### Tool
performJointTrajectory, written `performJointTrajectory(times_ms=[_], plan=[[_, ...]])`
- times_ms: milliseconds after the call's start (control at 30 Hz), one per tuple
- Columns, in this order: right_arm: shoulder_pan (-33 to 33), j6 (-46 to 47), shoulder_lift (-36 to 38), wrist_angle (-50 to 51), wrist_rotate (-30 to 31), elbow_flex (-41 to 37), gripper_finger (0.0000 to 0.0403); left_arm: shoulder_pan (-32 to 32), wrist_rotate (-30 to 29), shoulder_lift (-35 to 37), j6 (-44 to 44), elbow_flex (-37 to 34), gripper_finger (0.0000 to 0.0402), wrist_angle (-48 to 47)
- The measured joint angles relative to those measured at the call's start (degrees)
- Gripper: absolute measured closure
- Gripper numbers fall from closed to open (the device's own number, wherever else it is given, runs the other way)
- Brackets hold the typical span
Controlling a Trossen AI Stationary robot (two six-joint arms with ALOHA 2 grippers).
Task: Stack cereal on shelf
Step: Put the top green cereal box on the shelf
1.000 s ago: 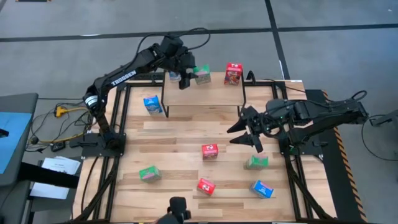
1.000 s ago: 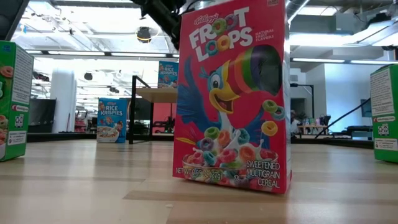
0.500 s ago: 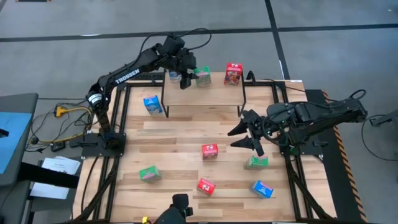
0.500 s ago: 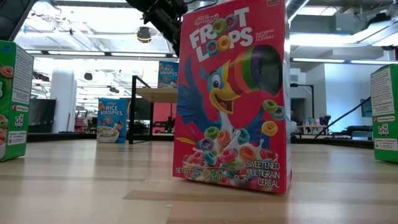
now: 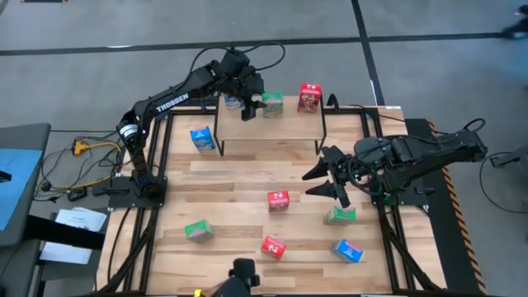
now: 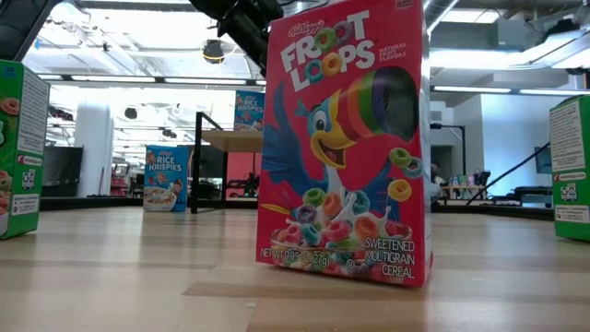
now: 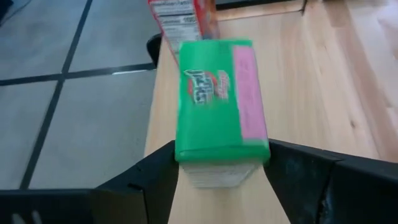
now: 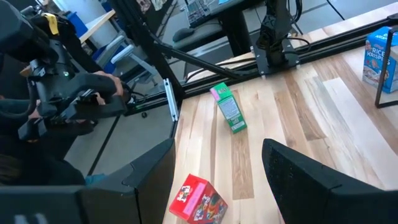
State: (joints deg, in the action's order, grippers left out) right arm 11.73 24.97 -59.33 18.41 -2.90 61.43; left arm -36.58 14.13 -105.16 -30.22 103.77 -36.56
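My left gripper (image 5: pixel 254 106) reaches over the shelf (image 5: pixel 285 124) at the table's far side and is opening around a green cereal box (image 5: pixel 271 103). A blue box (image 5: pixel 233 101) stands on the shelf to its left, a red box (image 5: pixel 309 97) to its right. In the left wrist view the green box (image 7: pixel 217 99) fills the gap between the fingers, with the red box (image 7: pixel 183 18) beyond. My right gripper (image 5: pixel 328 175) hovers open over the table's right half, touching nothing; a green box (image 5: pixel 340 214) stands near it. My left gripper is loosening from the green box at its two narrow sides, near its closest end (image 7: pixel 217 177), one finger (image 7: pixel 155 174) on each side. The fingers slant down from the table's left, pointing along the shelf. Whether the box's underside rests on the shelf board (image 7: pixel 298 74) I cannot tell.
Loose on the table are a blue box (image 5: pixel 201 138), a red box (image 5: pixel 278 200), two green boxes (image 5: pixel 198 230), a red box (image 5: pixel 273 247) and a blue box (image 5: pixel 347 250). The shelf's black legs (image 5: pixel 219 132) stand on the planks. A person's hands (image 8: pixel 93 87) hold controllers beyond the table.
My left gripper has come down a little and opened slightly around the green box, which is still between the blue box and the red one.
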Motion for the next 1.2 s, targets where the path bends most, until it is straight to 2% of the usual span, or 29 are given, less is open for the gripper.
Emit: performJointTrajectory(times_ms=[400, 633, 1033, 1200], plan=[[0.0, 0.0, 0.0, 0.0, 0.0, -0.01, 0.0137, 0.02, -5.16, 0.0, 2.5, 0.0, 0.0136, 0.24], [0.0, 0.0, 0.0, 0.04, 0.0, -0.02, 0.0137, -0.01, -11.08, -0.02, 5.59, 0.0, 0.0134, 0.02], [0.0, 0.0, 0.0, 0.44, -0.02, -0.02, 0.0137, 1.96, -9.57, 0.0, 7.55, 0.0, 0.0134, -0.45], [0.05, 0.02, 0.0, 0.44, -0.02, -0.02, 0.0137, 3.95, -15.62, 0.41, 7.56, -0.04, 0.0134, -2.8]])
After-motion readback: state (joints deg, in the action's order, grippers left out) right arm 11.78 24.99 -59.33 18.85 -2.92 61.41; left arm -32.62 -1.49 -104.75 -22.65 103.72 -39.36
